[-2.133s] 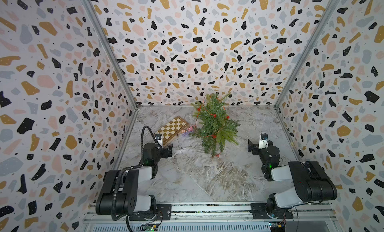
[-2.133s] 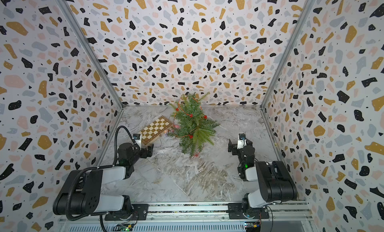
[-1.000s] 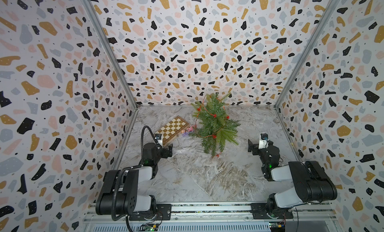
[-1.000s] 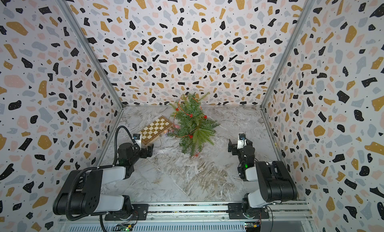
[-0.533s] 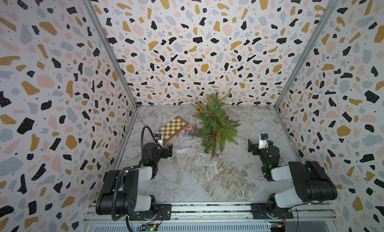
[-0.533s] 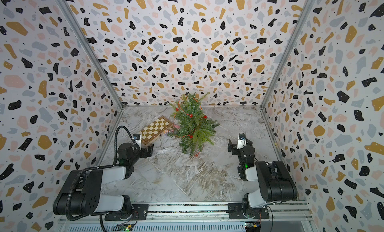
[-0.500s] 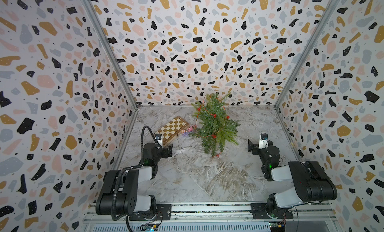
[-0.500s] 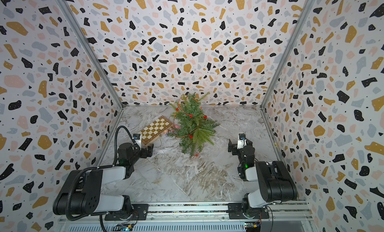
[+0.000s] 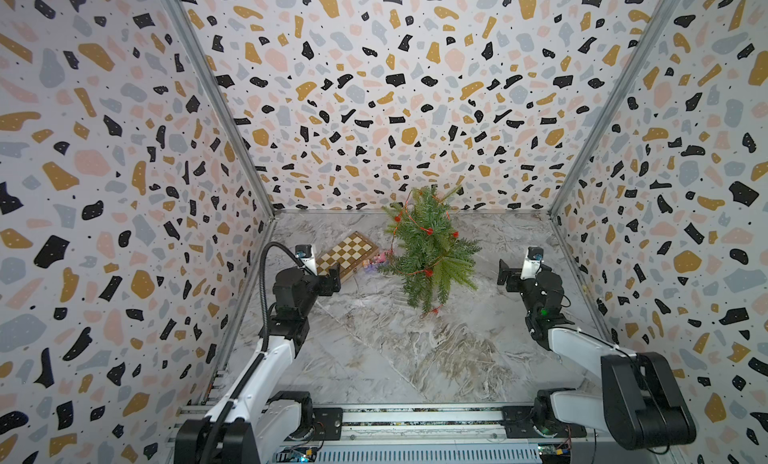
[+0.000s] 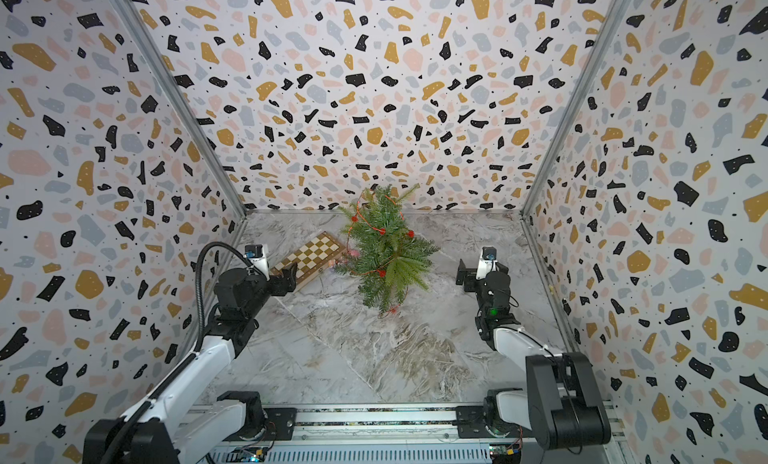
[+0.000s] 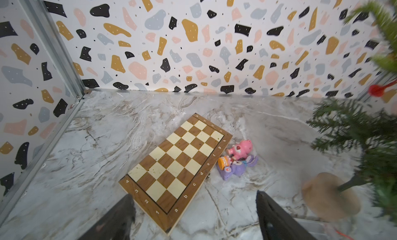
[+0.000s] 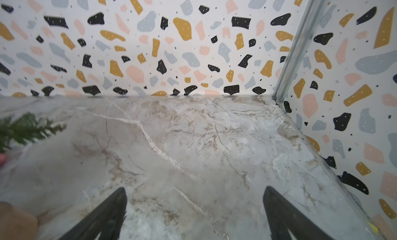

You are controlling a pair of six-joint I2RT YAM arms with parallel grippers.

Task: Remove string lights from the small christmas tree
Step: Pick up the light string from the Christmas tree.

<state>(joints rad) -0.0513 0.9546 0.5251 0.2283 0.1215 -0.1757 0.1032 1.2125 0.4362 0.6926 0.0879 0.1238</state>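
Marble tabletop point(image 9: 374, 349) lying within terrazzo walls point(image 9: 374, 88), small christmas tree point(image 9: 436, 258) standing rear-centre, string lights point(image 9: 428, 231) winding round it, tan base point(image 11: 328, 196) hiding under foliage in both top views, left gripper point(image 11: 193, 193) and right gripper point(image 12: 194, 187) gaping empty.

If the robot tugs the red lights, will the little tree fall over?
It might tip: the small christmas tree carries bushy branches on one thin stem over a small tan base. The string lights look like thin, floppy wire looped among the needles, so they would likely snag and drag the tree rather than slide off.
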